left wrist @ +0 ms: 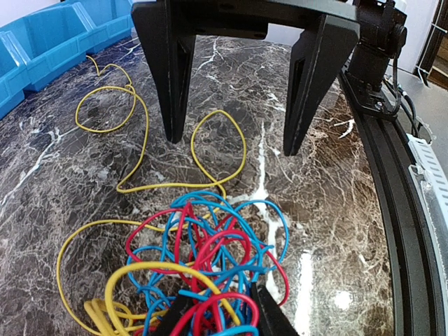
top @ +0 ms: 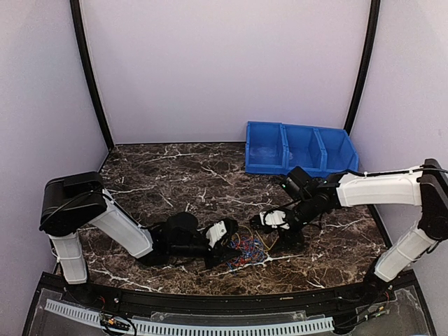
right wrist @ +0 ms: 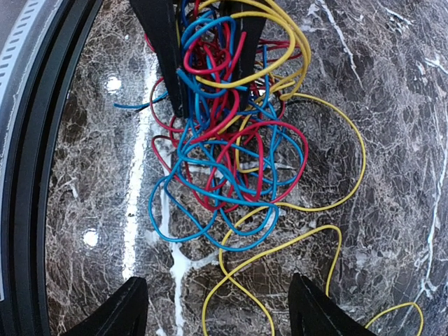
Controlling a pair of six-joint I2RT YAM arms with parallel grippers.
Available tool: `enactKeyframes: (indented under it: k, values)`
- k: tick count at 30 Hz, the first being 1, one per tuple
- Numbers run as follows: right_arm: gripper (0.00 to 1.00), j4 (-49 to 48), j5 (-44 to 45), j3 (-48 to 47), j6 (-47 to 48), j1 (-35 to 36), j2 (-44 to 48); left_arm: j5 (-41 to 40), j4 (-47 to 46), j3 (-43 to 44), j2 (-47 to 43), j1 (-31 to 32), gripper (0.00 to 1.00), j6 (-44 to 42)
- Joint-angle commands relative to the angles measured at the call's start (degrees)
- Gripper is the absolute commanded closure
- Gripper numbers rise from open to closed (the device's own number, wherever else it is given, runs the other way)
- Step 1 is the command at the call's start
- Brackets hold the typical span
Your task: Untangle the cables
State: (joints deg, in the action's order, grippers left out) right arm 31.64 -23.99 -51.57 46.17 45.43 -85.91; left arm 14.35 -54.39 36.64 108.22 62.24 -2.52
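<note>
Cables: red, blue and yellow wire loops knotted into one tangle [top: 246,253], lying on the dark marble table [top: 175,175]. They are well apart from the blue bins [top: 301,148], on the side of the bins that faces the arm bases.

Yellow strand: long loose loops [left wrist: 105,105] run out of the tangle flat across the marble toward the bins. The farthest loop lies near the bins' front wall, and whether it touches that wall cannot be told.

Left gripper [left wrist: 217,308]: low over the marble at the edge of the tangle farthest from the bins. It is clenched on a bunch of red and blue strands, and a red loop shows between its black fingers [left wrist: 175,316].

Right gripper [right wrist: 217,280]: on the bins' side of the tangle, between the bins and the knot, with its tips close above the marble. It is released, jaws spread wide and nothing held. Only marble and a slack yellow loop lie under the gap, and neither finger [right wrist: 129,308] touches the knot.

Facing: the two grippers point at each other across the tangle, along a line that runs from the bins toward the left arm.

Knot: the densest part, mostly blue and red [right wrist: 224,161], sits just on the bins' side of the left gripper's tips.
</note>
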Motion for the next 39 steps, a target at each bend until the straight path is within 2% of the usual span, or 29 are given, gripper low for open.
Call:
enactKeyframes:
  k: [1, 8, 15, 18, 21, 25, 28, 32, 36, 39]
  values:
    - [0.3, -5.58, 0.47, 2.09, -2.75, 0.63, -2.85, -0.43, -0.08, -1.3, -0.92, -0.26, 0.72, -0.1]
    - [0.3, -9.09, -0.22, 4.14, -2.41, 1.06, -5.82, -0.73, -0.57, -1.98, -1.17, -0.27, 0.72, 0.27]
    - [0.45, -14.28, 1.16, 5.64, -3.63, 1.9, -8.33, -0.77, -1.1, -2.13, -1.25, -0.22, 0.72, 0.71]
    - [0.62, -17.71, 4.37, 6.98, -4.03, 2.47, -9.45, -0.76, -1.2, -2.13, -1.21, -0.27, 0.72, 0.78]
    - [1.0, -20.81, 7.82, 7.34, -5.75, 2.35, -9.69, -0.74, -1.4, -2.09, -1.09, -0.23, 0.72, 0.87]
    - [1.0, -19.8, 10.36, 5.11, -6.27, -1.28, -5.5, -0.81, -0.7, -2.1, -1.05, -0.23, 0.72, 0.58]
    - [1.0, -15.33, 9.89, 0.49, -5.68, -6.02, 0.29, -0.86, 0.54, -2.29, -1.32, -0.23, 0.71, 0.17]
    - [1.0, -8.57, 11.14, -12.66, -3.84, -11.24, 7.79, -1.15, 1.59, -2.59, -1.96, -0.24, 0.7, -0.59]
    - [1.0, -1.99, 9.34, -29.4, -4.22, -16.41, 8.83, -1.23, 2.05, -2.29, -1.48, -0.27, 0.7, -0.41]
    - [1.0, -1.34, 7.14, -38.92, -6.55, -21.35, 9.01, -0.55, 3.38, -1.76, -1.12, -0.25, 0.71, -0.23]
